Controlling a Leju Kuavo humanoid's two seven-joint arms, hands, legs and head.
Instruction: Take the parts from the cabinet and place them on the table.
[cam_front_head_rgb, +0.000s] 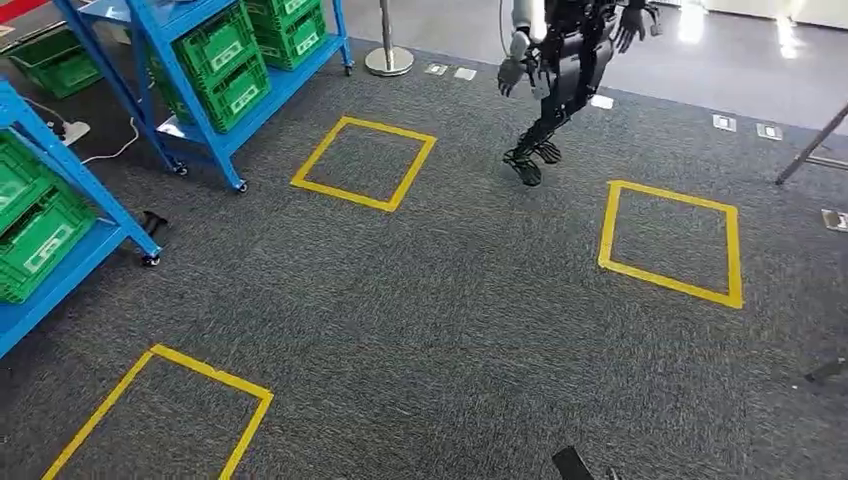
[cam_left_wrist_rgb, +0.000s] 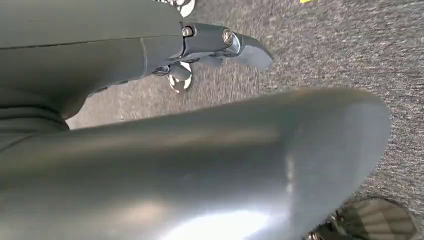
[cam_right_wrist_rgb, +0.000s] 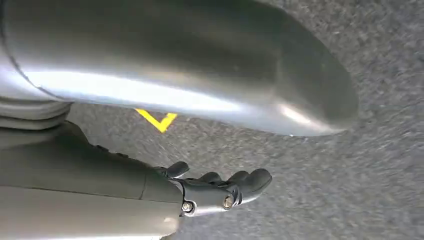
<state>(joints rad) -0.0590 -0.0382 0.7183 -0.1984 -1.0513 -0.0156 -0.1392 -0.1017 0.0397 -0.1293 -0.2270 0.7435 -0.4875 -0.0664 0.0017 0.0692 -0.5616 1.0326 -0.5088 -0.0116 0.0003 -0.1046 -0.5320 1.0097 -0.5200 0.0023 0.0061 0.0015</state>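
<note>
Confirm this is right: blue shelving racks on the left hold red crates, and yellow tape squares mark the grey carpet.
One detail is wrong: the crates on the blue shelving racks are green, not red, as the head view shows. The yellow tape squares do mark the grey carpet.

On the left of the head view, two shelf racks are standing on the carpet (cam_front_head_rgb: 460, 300): the near rack (cam_front_head_rgb: 75, 190) at the left edge and the far rack (cam_front_head_rgb: 200, 120) behind it. Crates (cam_front_head_rgb: 225, 65) are sitting in both. Three taped squares are lying on the floor: one (cam_front_head_rgb: 365, 162) right of the far rack, one (cam_front_head_rgb: 672, 242) further right, one (cam_front_head_rgb: 160, 420) nearest. Another robot (cam_front_head_rgb: 560, 70) is standing behind them, a post base (cam_front_head_rgb: 389, 60) to its left.
</note>
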